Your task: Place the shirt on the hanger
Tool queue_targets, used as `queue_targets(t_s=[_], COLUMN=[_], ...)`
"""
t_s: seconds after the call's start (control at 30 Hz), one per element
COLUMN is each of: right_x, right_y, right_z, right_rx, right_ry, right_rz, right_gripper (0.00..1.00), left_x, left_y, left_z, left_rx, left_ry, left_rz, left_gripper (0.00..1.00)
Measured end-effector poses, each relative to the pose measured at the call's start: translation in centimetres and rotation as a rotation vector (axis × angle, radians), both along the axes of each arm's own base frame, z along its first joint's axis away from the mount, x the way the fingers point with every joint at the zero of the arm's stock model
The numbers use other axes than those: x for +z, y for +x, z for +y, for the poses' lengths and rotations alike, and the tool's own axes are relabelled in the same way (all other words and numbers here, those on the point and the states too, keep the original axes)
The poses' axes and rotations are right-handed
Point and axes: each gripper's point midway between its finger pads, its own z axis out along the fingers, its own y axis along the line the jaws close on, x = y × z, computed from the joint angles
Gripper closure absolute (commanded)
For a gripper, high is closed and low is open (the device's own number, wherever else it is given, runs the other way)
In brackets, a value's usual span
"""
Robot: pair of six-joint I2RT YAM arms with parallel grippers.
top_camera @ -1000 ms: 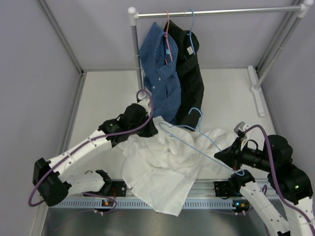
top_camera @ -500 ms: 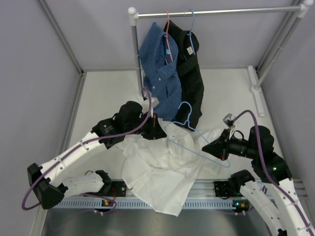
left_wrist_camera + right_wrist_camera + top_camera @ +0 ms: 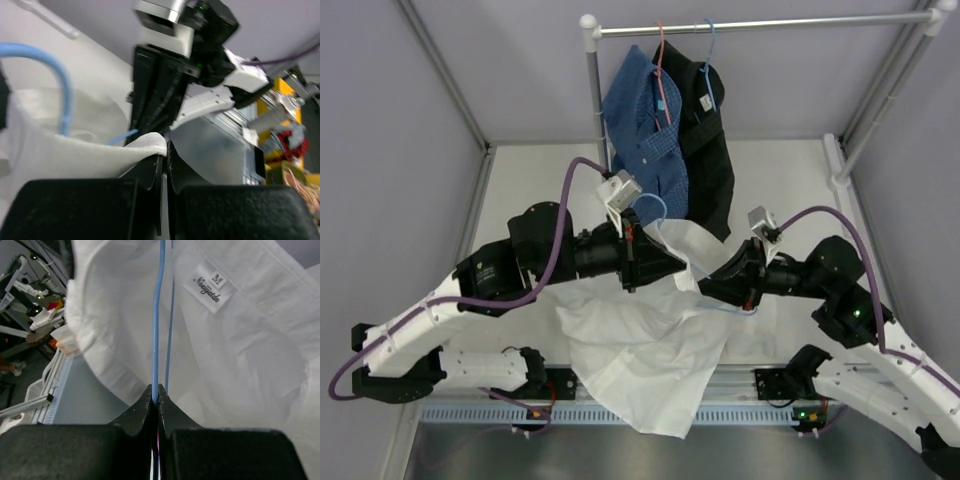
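Threading step. My L tool pinches shirt edge, R tool clenched on hanger, both mid surface; shirt tail over near edge. Next, I reckon: slide hanger arm into shoulder, keep fabric open.

- The left hand and right hand meet over the middle of the surface, nearly touching. There is hardly any gap between them.
- The hanger, pinched in the right hand, runs its wire through that tight spot.
- The shirt, nipped by the left hand, drapes down to the near edge and covers the ground between the two arm bases.
- The blue checked shirt and black shirt hang just behind the hands, blocking the way straight back.
- The rail post stands at their left.
- Bare surface lies open back left, between post and wall, and back right, beyond the black shirt.
- A purple cable arches above the left arm.
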Motion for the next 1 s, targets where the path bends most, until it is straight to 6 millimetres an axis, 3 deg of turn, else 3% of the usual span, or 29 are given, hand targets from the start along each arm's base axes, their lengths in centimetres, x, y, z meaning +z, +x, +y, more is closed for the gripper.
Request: queue_targets(t_s=[0.07,0.2,0.33,0.43,0.53,0.7,0.8,1.0], right_x=[0.3,-1.1,-4.4,-7.0,-8.5,-9.3,-9.7,-9.6], right_y=[-0.1,1.2,2.0,2.5,2.5,2.4,2.4,2.7], right_z=[0.4,-0.5,-1.0,-0.5,0.3,1.6,1.9,1.5], right_rx=[-0.003,-0.123,-0.191,-0.204,-0.192,-0.209,-0.236,-0.291], right_ry=[-0.009,-0.036,-0.053,-0.054,-0.055,-0.02,0.009,0.109], right_rz=[-0.053,-0.093,-0.048,0.007,0.031,0.01,-0.007,-0.048], right_gripper=[1.0,1.0,1.0,1.0,1.0,1.0,1.0,1.0], left_x=[0.1,-4.6,-10.6,-12.9,-14.1,-15.0,-14.8,-13.9], left_y=[1.7,5.1,5.9,6.2,6.3,6.0,5.8,6.4], left_z=[0.7,2.7,3.7,3.5,3.2,3.1,3.6,5.3], left_rx=[0.105,0.32,0.365,0.366,0.347,0.308,0.299,0.338], left_ry=[0.012,0.161,0.344,0.419,0.462,0.515,0.536,0.586], left_rz=[-0.02,-0.016,-0.008,-0.006,-0.012,-0.026,-0.039,-0.086], left_gripper=[1.0,1.0,1.0,1.0,1.0,1.0,1.0,0.91])
